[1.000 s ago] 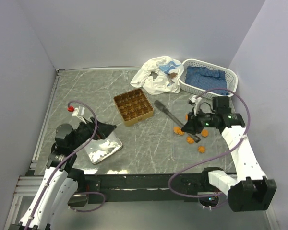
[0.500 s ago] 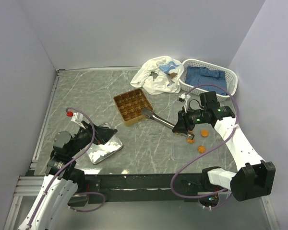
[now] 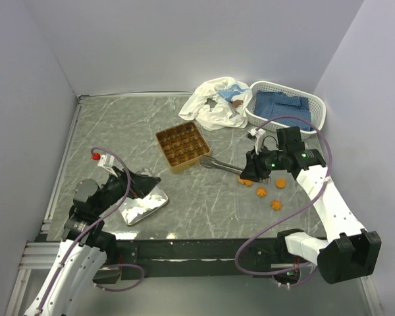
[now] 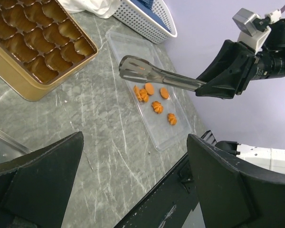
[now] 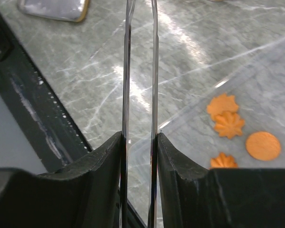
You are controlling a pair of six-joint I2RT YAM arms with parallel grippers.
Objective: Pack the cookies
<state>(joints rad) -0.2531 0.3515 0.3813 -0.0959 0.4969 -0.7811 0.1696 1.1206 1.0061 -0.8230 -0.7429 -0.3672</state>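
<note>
Several orange cookies lie on a clear flat tray at the right; the same cookies show in the left wrist view and again in the right wrist view. My right gripper is shut on metal tongs, whose tips point left toward the square golden tin. The two arms of the tongs run between my fingers. I see no cookie between the tips of the tongs. The tin's cups look empty. My left gripper hangs open above the tin's silver lid.
A white basket holding blue cloth stands at the back right, with a crumpled white cloth beside it. A small red-capped plug sits on my left arm. Walls close in on the left, back and right. The black front rail runs along the near edge.
My right gripper moved the tongs slightly left, toward the tin. The left arm shifted slightly.
</note>
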